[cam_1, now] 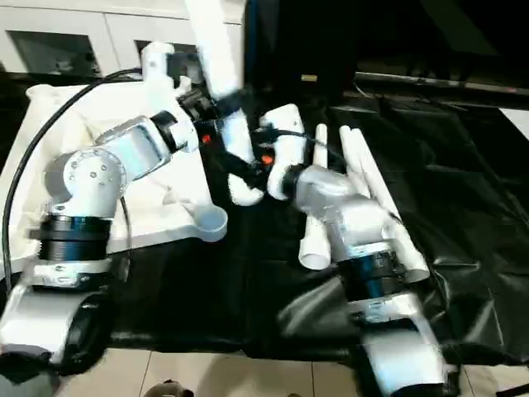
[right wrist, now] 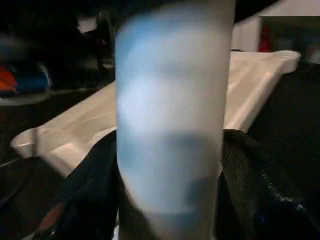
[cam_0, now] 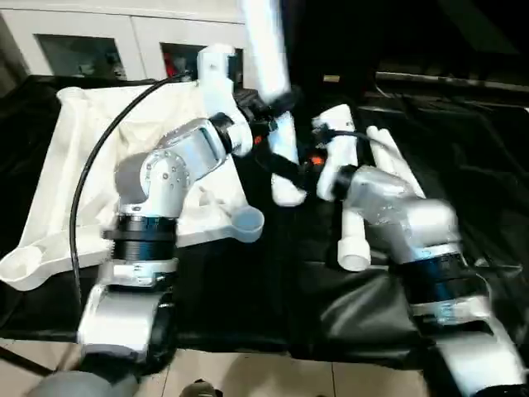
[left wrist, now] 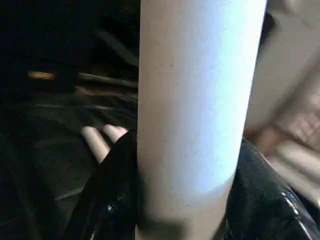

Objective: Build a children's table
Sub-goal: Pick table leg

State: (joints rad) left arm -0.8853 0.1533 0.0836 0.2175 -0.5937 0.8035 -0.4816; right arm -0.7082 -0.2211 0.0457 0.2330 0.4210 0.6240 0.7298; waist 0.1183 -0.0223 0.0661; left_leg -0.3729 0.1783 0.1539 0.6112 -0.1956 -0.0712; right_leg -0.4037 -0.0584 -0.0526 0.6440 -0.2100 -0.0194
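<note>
The leg in hand (cam_0: 269,58) stands nearly upright, tilted slightly, just beside the near right corner of the tabletop (cam_0: 124,157), its flared end (cam_0: 288,195) low over the black cloth of the surface (cam_0: 248,289). Both grippers hold it: the left gripper (cam_0: 273,106) pinches the tube higher up, its fingers (left wrist: 112,200) pressed against both sides, and the right gripper (cam_0: 291,169) clamps it lower, near the flare, its fingers (right wrist: 87,190) likewise tight on the tube.

The tabletop lies ribbed side up. Its nearest round socket (cam_0: 246,222) sits at the corner closest to the held leg, just left of the flared end and apart from it. Another socket (cam_0: 23,263) shows at the tabletop's near left corner.

To the right of the tabletop, past the held leg, the spare legs (cam_0: 364,198) lie together on the cloth (at least 2; the right forearm covers part of the pile). A white cabinet (cam_0: 107,41) stands behind the tabletop.

Judging from this, the step is seating the leg in that near socket. Done well, the 2 grippers would bring the tube plumb first, centre its end over the socket, then press straight down without twisting sideways; a tilted entry could jam or tip the tabletop.
</note>
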